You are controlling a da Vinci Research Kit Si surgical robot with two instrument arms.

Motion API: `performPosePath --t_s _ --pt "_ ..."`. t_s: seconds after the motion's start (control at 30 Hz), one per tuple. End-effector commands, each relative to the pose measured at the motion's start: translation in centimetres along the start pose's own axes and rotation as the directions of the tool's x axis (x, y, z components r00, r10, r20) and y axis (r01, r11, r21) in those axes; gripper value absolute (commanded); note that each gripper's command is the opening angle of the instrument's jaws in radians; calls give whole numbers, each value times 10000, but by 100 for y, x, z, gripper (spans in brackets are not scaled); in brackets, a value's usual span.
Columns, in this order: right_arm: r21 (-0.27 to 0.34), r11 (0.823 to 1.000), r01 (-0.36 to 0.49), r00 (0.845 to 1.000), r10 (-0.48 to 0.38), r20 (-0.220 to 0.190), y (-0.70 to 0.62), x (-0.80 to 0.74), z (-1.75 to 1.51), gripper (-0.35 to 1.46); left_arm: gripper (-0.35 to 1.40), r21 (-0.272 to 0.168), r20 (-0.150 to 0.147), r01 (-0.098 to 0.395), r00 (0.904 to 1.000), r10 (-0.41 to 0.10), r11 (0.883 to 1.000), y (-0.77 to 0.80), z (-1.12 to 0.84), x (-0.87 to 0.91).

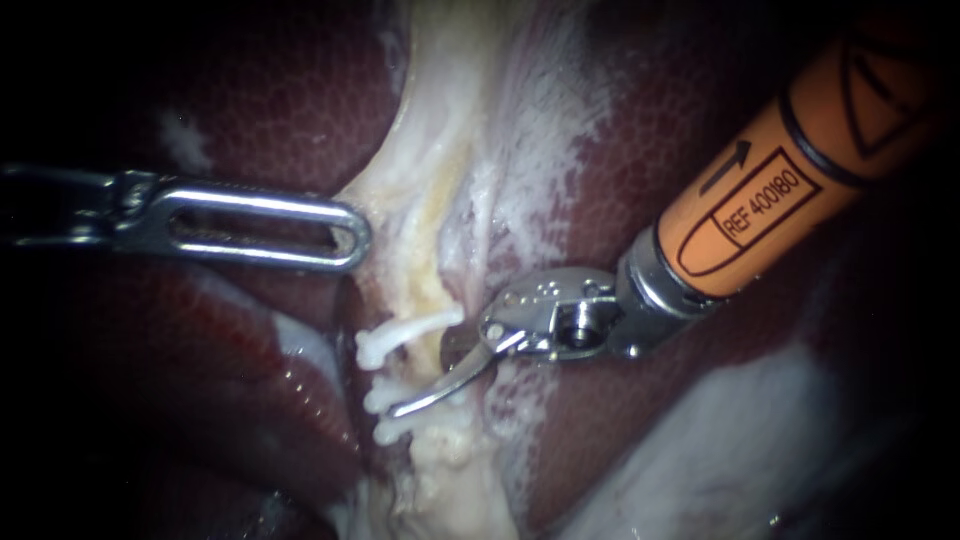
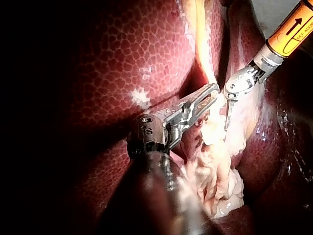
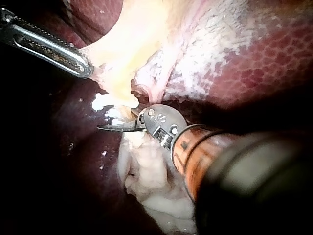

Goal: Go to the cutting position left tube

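Mottled dark-red liver (image 1: 640,150) fills the field, wet and glossy, with a pale band (image 1: 440,150) of tissue running down its middle. The left instrument (image 1: 350,238) lies with its tip against the band's left edge; whether it grips anything cannot be determined. Three white clips (image 1: 405,332) sit across the tube (image 1: 408,368), low on the band. The right instrument (image 1: 400,405) reaches in from the upper right, blades narrowly parted and holding nothing. Its visible blade lies over the tube below the top clip, tip just beside the lower two clips.
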State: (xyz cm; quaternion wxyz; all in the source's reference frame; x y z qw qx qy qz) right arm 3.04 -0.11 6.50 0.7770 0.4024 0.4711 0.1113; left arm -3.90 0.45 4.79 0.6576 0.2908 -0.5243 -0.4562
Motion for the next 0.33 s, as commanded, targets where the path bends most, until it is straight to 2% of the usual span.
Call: performPosePath --t_s 0.03,0.33 --pt "-1 10000 2 10000 -2 0 0 0 0 98 -35 4 -1 2 10000 -2 10000 0 0 0" --pt "1 10000 3 10000 -3 0 0 0 0 98 -35 4 -1 3 10000 -3 10000 0 0 0"
